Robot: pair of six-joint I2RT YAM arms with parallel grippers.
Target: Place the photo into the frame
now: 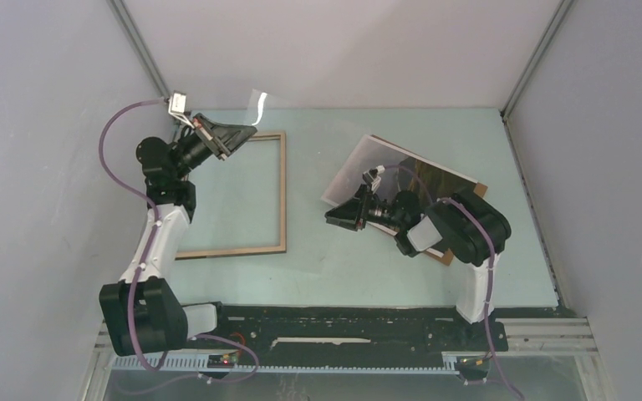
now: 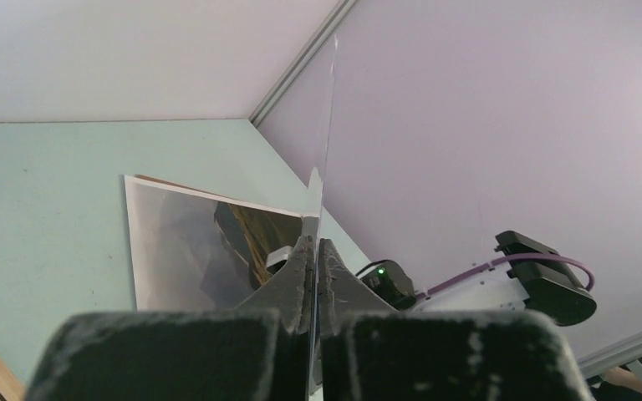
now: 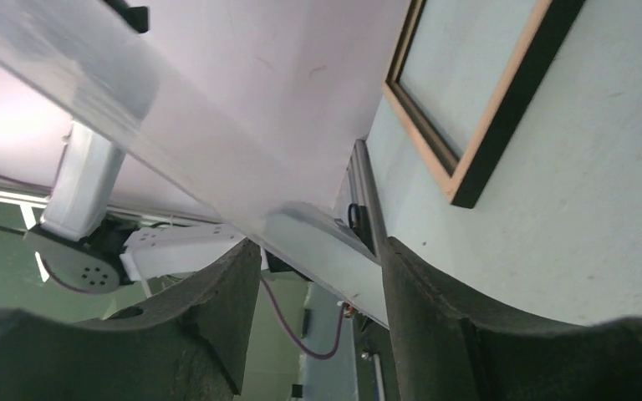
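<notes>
Lying on the right side of the table (image 1: 343,267), the photo (image 1: 389,171) has its dark, shiny picture side up. It sits on a brown board (image 1: 478,189), and the board's corners peek out from under it.

The right pincer (image 1: 336,219) is low down at the photo's near left corner. Its fingers (image 3: 217,292) are spread apart. A pale, shiny sheet edge runs through the gap between them. I cannot tell if the fingers touch that edge.

The frame (image 1: 282,192) lies flat on the left side of the table, well apart from the photo. The green table shows through its middle. In the right wrist view, the frame is light wood on top with a black outer side.

The left pincer (image 1: 238,134) is up near the far right corner of the frame. Its fingers are pressed together on a clear sheet (image 2: 324,150). The sheet is thin like glass and stands up on its edge.

Grey walls (image 1: 318,50) stand around the table.
</notes>
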